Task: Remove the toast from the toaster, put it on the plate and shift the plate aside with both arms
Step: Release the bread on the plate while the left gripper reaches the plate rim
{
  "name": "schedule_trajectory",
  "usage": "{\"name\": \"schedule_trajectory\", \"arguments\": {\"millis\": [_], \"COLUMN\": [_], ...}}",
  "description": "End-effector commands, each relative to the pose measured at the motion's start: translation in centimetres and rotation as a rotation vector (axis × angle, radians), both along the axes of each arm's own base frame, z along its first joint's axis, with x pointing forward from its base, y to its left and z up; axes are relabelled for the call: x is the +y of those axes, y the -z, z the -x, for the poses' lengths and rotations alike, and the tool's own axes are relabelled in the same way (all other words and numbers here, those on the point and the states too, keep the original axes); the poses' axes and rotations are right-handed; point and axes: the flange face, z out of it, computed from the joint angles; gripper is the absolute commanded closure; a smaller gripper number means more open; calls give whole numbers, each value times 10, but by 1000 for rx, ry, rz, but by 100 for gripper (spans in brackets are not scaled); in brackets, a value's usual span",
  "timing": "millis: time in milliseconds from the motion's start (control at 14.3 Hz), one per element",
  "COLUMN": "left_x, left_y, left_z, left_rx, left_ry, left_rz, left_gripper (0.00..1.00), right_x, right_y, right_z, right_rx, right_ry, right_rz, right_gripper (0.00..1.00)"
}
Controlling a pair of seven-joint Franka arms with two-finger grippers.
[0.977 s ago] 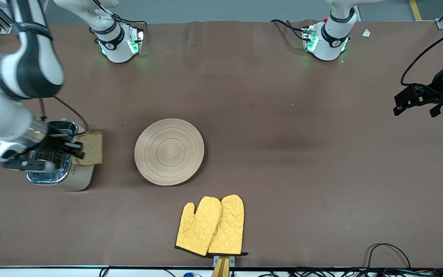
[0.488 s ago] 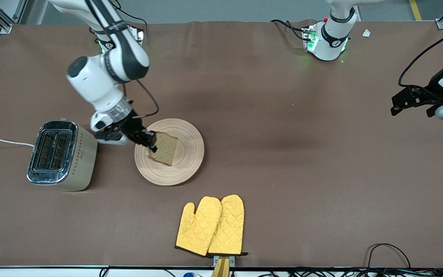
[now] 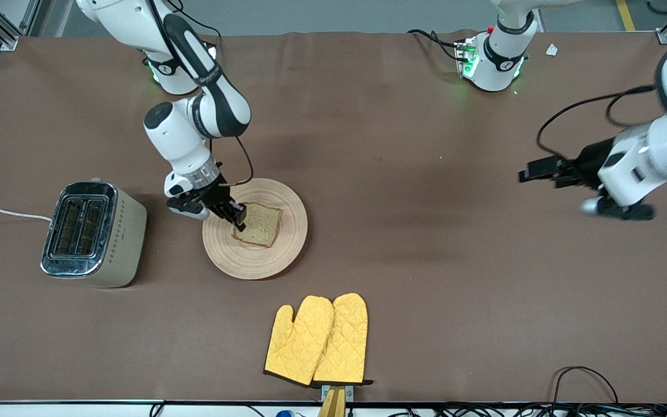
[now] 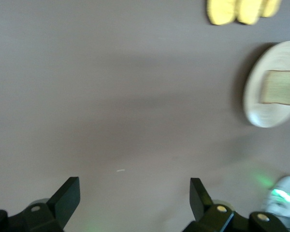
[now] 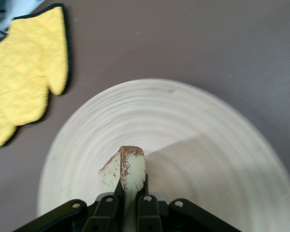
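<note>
The toast (image 3: 260, 223) lies low on the round wooden plate (image 3: 287, 243) in the middle of the table. My right gripper (image 3: 239, 220) is shut on the toast's edge toward the toaster. In the right wrist view the fingers pinch the toast (image 5: 128, 166) edge-on over the plate (image 5: 208, 145). My left gripper (image 3: 533, 172) is open and empty, up over the bare table toward the left arm's end. In the left wrist view its fingers (image 4: 67, 193) stand wide apart, with the plate (image 4: 261, 108) and toast (image 4: 282, 87) far off.
A silver toaster (image 3: 90, 234) stands toward the right arm's end, beside the plate. A pair of yellow oven mitts (image 3: 319, 341) lies nearer the front camera than the plate and shows in the right wrist view (image 5: 24, 72). Cables run along the front edge.
My right gripper carried the toast from the toaster over to the plate and lowered it flatter. My left gripper moved in from the table's end toward the middle.
</note>
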Motion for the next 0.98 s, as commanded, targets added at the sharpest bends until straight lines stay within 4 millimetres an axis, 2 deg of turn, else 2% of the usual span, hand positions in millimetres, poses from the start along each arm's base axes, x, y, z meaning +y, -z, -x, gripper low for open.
{"name": "schedule_trajectory", "arguments": {"millis": [0, 70, 140, 349, 488, 628, 767, 907], "left_x": [-74, -116, -155, -256, -313, -364, -401, -422], "left_y": [85, 109, 136, 204, 243, 282, 313, 329], "left_z": [-28, -31, -30, -20, -10, 7, 28, 43], "left_rx": [62, 59, 76, 150, 108, 61, 21, -2], "left_ry": [-35, -61, -111, -194, -207, -204, -225, -246], "left_rz": [112, 177, 226, 298, 325, 313, 312, 314], "left_gripper": [0, 0, 0, 0, 0, 0, 0, 3], "right_x": [-33, -40, -43, -57, -76, -101, -134, -176], "right_y": [6, 9, 9, -13, -35, -56, -82, -120], "right_z": [-12, -9, -4, 2, -2, -5, -9, -30], "right_rx": [-21, -23, -23, -22, -17, 24, 60, 125], "right_ry": [-33, -57, -71, -96, -127, -152, -184, -211], "right_rz": [45, 66, 77, 72, 58, 21, 2, -27], "right_gripper": [18, 0, 0, 0, 0, 0, 0, 0]}}
